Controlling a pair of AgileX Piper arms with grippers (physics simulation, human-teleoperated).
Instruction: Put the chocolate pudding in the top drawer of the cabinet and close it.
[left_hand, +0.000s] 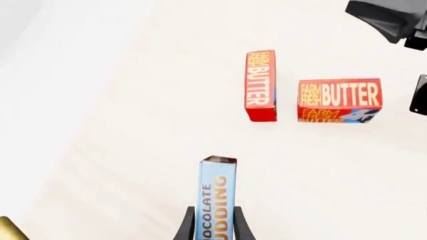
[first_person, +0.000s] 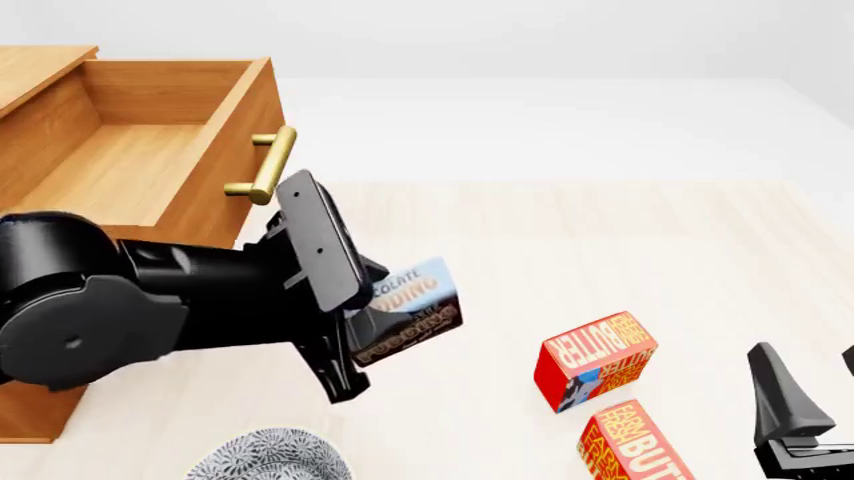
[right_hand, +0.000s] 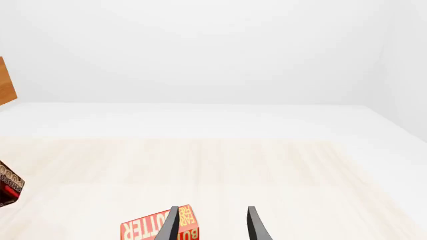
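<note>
The chocolate pudding (first_person: 422, 286), a small box with a light blue band over dark brown, hangs above the table to the right of the cabinet (first_person: 40, 70). My left gripper (first_person: 395, 318) is shut on it. In the left wrist view the box (left_hand: 217, 185) stands between the gripper's (left_hand: 215, 229) two black fingers. The top drawer (first_person: 147, 150) is pulled out with its interior showing and its brass handle (first_person: 267, 165) just above the left arm. My right gripper (first_person: 811, 388) stands open at the near right, holding nothing; the right wrist view shows its fingers apart (right_hand: 212, 227).
Two red-orange butter boxes lie on the table's right half, one (first_person: 597, 360) further out and one (first_person: 641, 445) nearer the front edge. A patterned plate (first_person: 274, 458) sits at the front, below the left arm.
</note>
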